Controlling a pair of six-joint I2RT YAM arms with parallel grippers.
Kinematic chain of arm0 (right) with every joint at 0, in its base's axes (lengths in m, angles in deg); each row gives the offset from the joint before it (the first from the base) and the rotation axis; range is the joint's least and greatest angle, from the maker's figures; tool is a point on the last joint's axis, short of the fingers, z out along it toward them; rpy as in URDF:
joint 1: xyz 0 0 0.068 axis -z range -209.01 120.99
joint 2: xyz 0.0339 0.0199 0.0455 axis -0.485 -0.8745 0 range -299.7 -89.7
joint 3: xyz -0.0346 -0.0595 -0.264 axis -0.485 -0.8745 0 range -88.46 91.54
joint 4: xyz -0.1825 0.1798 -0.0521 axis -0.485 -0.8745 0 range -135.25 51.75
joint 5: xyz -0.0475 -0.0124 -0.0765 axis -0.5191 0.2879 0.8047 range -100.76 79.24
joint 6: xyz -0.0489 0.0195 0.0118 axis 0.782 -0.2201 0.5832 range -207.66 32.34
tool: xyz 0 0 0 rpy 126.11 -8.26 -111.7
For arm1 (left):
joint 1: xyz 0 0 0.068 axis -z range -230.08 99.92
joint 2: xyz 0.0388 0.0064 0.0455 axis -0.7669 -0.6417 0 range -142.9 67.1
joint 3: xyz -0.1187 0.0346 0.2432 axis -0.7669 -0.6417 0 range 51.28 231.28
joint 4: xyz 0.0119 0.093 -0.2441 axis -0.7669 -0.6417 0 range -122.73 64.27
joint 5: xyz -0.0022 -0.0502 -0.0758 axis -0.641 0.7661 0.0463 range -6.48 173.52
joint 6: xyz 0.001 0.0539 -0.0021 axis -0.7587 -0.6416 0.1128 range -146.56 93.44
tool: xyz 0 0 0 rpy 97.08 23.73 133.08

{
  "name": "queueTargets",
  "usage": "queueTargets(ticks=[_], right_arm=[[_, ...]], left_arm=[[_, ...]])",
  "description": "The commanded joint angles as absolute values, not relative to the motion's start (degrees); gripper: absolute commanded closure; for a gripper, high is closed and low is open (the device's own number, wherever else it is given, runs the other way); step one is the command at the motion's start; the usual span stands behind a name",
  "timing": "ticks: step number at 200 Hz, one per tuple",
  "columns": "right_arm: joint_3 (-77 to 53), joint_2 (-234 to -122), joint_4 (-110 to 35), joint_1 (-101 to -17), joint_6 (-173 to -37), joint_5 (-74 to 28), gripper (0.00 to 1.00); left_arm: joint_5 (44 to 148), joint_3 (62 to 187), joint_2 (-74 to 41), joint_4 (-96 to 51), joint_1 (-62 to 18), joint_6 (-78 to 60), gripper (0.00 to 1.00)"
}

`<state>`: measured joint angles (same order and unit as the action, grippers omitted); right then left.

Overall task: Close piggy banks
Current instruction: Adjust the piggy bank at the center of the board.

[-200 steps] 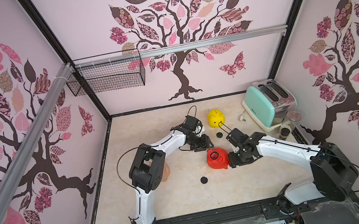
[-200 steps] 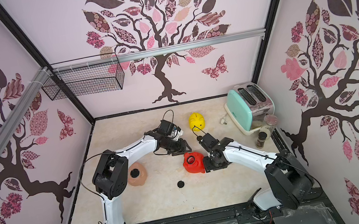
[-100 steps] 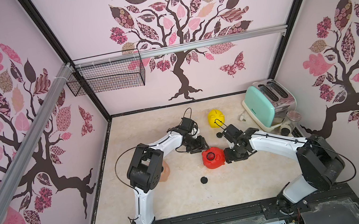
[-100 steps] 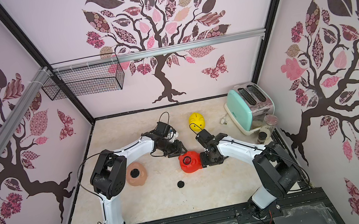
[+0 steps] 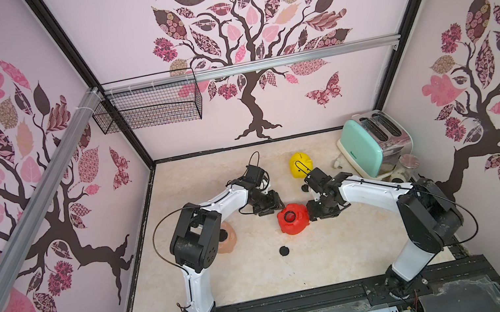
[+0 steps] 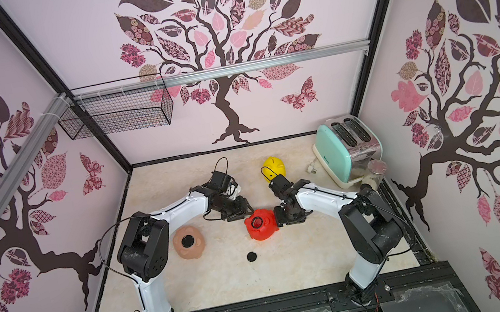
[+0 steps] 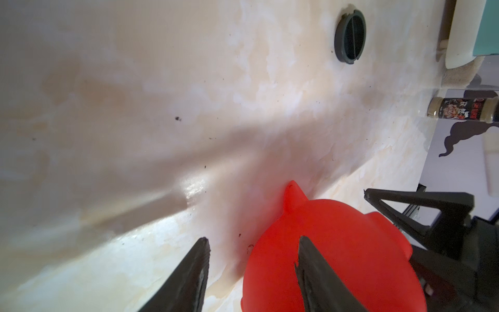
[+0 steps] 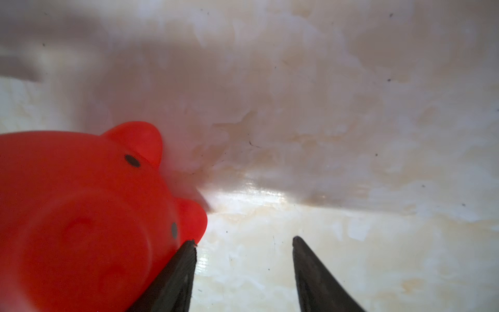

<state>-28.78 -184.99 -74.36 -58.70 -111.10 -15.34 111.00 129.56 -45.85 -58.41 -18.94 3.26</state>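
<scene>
The red piggy bank (image 5: 293,222) (image 6: 261,229) lies belly up mid-table, and its round belly hole is open. My left gripper (image 5: 277,206) (image 7: 253,240) is open at its back-left side, one finger overlapping the red body (image 7: 337,256). My right gripper (image 5: 310,215) (image 8: 244,240) is open at the pig's right side. One of its fingers (image 8: 183,259) touches the pig (image 8: 81,216) by the snout, and bare floor shows between the two fingers. The yellow piggy bank (image 5: 301,163) (image 6: 274,166) stands behind them. The peach piggy bank (image 6: 188,243) lies at the left with a black plug in its hole.
A loose black plug (image 5: 283,250) (image 6: 251,256) lies in front of the red pig. Another plug (image 7: 350,36) lies on the floor farther back. A mint toaster (image 5: 373,143) and a spice jar (image 5: 408,163) stand at the right wall. A wire basket (image 5: 149,106) hangs at the back left.
The red piggy bank has slid a little to the left with my right gripper against it. My left gripper has drawn back to the left. Both stay open.
</scene>
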Motion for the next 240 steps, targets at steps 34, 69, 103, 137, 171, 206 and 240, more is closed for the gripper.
queueTargets(ticks=[34,69,103,137,171,206,240], right_arm=[[-23.9,-189.0,-74.4,-58.5,-110.2,-15.7,0.40],[-21.8,-191.2,-74.0,-58.5,-109.9,-16.7,0.41],[-20.1,-193.1,-74.0,-58.5,-109.7,-17.3,0.41],[-18.5,-194.6,-73.8,-58.5,-109.6,-18.3,0.42],[-16.6,-196.1,-73.7,-58.7,-109.6,-19.8,0.43],[-14.6,-197.8,-73.9,-59.4,-109.5,-20.3,0.43],[-12.6,-199.2,-74.0,-60.0,-109.6,-21.0,0.43]], left_arm=[[109.3,125.3,-40.8,-58.3,-18.9,3.8,0.45],[107.8,124.3,-39.4,-59.5,-18.9,3.4,0.45],[106.8,123.8,-38.9,-60.2,-18.9,3.3,0.44],[106.2,123.1,-38.4,-60.3,-18.9,3.1,0.44],[104.0,122.8,-37.1,-61.8,-18.9,2.8,0.44],[103.2,122.2,-35.9,-62.4,-19.0,2.8,0.44],[102.4,121.9,-35.1,-63.1,-19.3,2.5,0.43]])
